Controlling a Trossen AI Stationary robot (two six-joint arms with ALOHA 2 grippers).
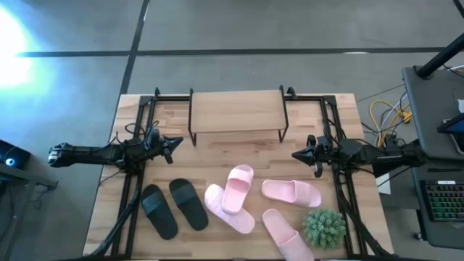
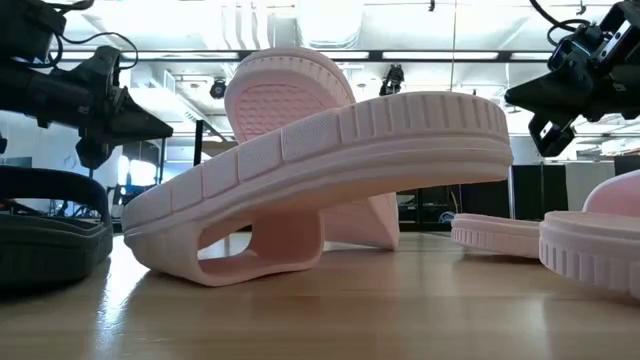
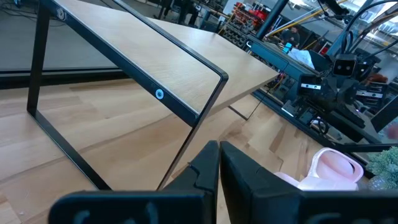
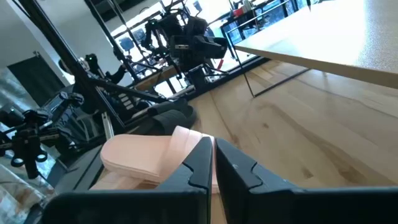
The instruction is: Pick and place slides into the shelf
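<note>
Four pink slides (image 1: 238,188) and two black slides (image 1: 172,206) lie before the empty shelf (image 1: 236,111).

Pale, smooth, matt wood grain is being shown by the shelf (image 1: 235,110) board, carried on thin black metal legs. A planked wooden finish is being displayed by the table (image 1: 101,217). Matt, ribbed rubber is being seen on the pink slides (image 1: 237,190) and black slides (image 1: 188,204).

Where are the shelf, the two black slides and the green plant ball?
shelf (image 1: 235,111): high view, middle of its light wood top board.
black slides (image 1: 188,205): high view, strap of the right-hand one of the pair.
green plant ball (image 1: 323,228): high view, centre of the ball.
</note>
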